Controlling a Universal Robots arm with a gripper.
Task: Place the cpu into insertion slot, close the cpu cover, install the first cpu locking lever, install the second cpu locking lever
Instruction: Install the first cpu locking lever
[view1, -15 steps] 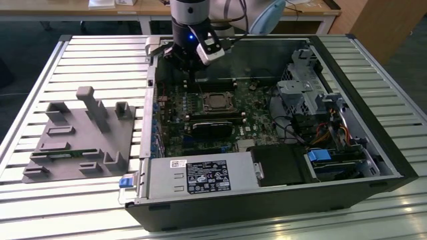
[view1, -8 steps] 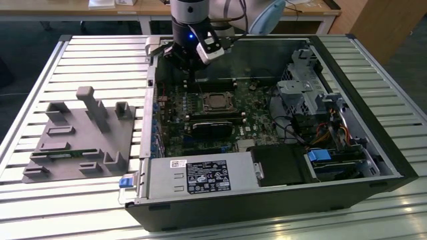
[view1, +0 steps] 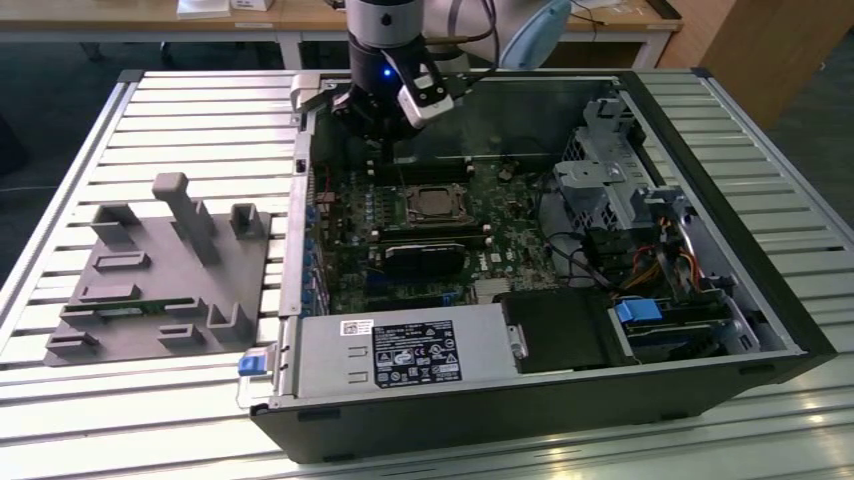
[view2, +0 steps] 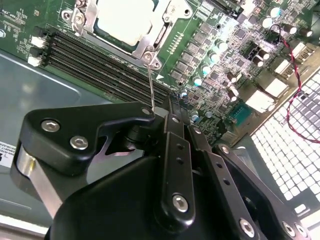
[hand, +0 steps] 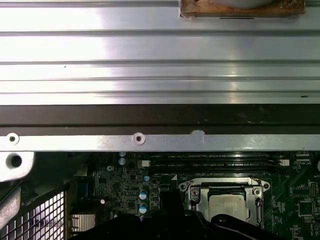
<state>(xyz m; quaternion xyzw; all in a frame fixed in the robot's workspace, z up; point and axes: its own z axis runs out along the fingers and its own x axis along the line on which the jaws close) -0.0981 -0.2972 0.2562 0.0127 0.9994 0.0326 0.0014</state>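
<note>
Cpu (view2: 122, 20), a pale silver square, lies flat on the green board (view2: 215, 55), framed by the silver cover (view2: 162, 31). A thin lever (view2: 151, 85) stands upright, reaching the gripper (view2: 161, 109); its grip cannot be told.

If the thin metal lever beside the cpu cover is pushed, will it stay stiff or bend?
The lever is a thin wire, so it probably flexes springily. Its bare metal looks slippery. One end meets the corner of the cpu cover, so it likely pivots there.
</note>
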